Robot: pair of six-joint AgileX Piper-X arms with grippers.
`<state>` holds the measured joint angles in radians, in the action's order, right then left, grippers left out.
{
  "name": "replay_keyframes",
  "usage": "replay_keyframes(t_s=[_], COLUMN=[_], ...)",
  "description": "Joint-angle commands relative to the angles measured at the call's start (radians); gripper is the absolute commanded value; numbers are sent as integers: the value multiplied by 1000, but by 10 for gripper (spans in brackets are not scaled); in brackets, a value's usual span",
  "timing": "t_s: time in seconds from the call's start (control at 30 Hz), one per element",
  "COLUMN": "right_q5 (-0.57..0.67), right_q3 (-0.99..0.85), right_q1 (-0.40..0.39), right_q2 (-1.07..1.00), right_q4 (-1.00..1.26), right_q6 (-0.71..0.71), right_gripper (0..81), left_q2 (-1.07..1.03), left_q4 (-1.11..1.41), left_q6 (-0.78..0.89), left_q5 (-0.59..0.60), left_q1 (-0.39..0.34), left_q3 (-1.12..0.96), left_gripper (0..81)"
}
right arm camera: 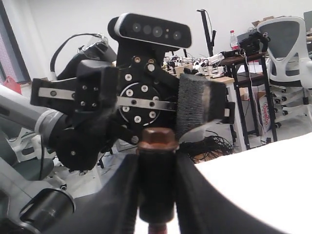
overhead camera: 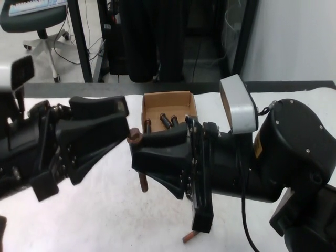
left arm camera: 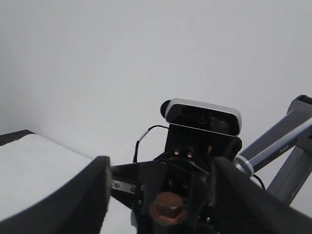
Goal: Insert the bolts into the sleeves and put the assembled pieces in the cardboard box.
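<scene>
A: The right gripper [overhead camera: 140,160]?
B: Clamped on a black cylindrical sleeve [right arm camera: 156,190] with a rusty brown hex-head bolt [right arm camera: 157,139] through it, shank end showing below.
A: The left gripper [overhead camera: 127,119]?
B: Spread wide, empty, facing that bolt.
A: The brown cardboard box [overhead camera: 157,102]?
B: Just behind, contents partly blocked.

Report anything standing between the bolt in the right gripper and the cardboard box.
Nothing visible does. The rusty hex-head bolt sits in the right gripper, and the open brown cardboard box lies just beyond it. The open left gripper faces it from the side, off that line.
</scene>
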<state>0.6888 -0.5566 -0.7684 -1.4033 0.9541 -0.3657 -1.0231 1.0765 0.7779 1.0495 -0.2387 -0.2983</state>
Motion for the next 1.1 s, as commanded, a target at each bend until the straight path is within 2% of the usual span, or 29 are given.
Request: replay_keyframes(t_s=[0.0, 0.03, 0.1, 0.2, 0.23, 0.37, 0.6, 0.7, 0.8, 0.93, 1.07], right_q5=[6, 6, 6, -9, -11, -70, -267, -363, -405, -419, -516], right_q3=[-9, -9, -9, -9, -9, -25, -255, -393, -532, -710, -839], right_q1=[4, 6, 20, 60, 79, 164, 281, 294, 301, 302, 302], right_q2=[5, 5, 5, 5, 5, 5, -66, -166, -290, -457, -572], right_q4=[16, 16, 6, -12, -17, -103, -688, -841, -954, -1028, -1088], right_q6=[-1, -1, -1, -1, -1, 9, 271, 299, 299, 299, 299], right_gripper=[8, 8, 8, 8, 8, 8, 8, 8, 8, 8, 8], left_q2=[5, 5, 5, 5, 5, 5, 5, 5, 5, 9, 34], left_q4=[12, 12, 12, 12, 12, 12, 12, 12, 12, 12, 15], left_q6=[-3, -12, -14, -14, -25, -27, -6, -4, 22, 62, 69], left_q5=[35, 38, 38, 38, 40, 46, 51, 46, 51, 70, 74], left_q1=[71, 90, 133, 190, 200, 203, 201, 197, 197, 197, 197], left_q3=[-1, -1, -1, -1, -1, -1, -1, -1, -1, -1, -1], left_gripper=[531, 493, 366, 38, 4, 3, 3, 3, 3, 3, 3])
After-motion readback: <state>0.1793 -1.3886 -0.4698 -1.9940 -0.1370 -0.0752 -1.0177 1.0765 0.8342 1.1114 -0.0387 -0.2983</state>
